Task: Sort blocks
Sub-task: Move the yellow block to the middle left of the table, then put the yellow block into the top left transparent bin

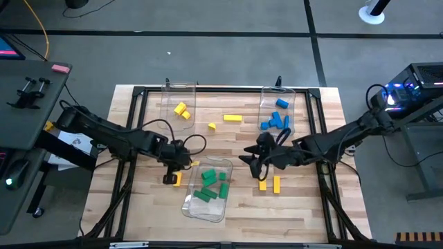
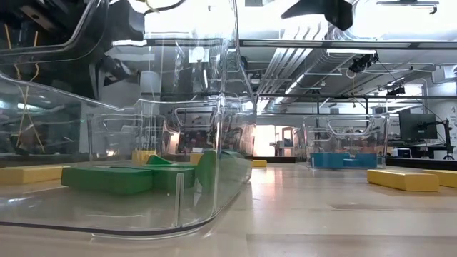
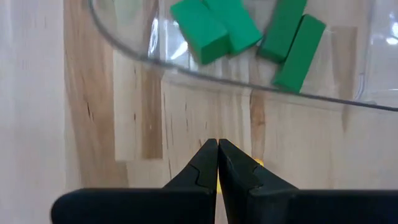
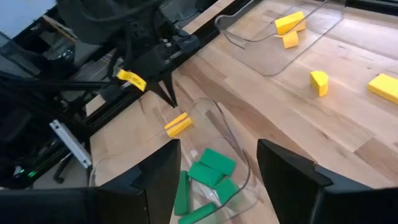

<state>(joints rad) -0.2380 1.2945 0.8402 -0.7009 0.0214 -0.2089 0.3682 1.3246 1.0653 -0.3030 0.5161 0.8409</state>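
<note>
Near the wooden table's (image 1: pixel 304 207) front edge — smooth green blocks (image 1: pixel 210 185) inside a clear bin (image 1: pixel 197 207); left gripper (image 3: pixel 217 155) pinched shut, empty — right gripper (image 4: pixel 217 171) spread wide, empty.

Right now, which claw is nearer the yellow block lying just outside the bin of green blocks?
Left. The left claw, shut, sits right beside that yellow block. The right claw, open, is across the green-block bin.

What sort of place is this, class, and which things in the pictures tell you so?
Probably a robotics lab or workshop. A wooden table sits on a grey floor beside a computer tower. The low view shows exposed ceiling ducts and monitors behind it.
</note>
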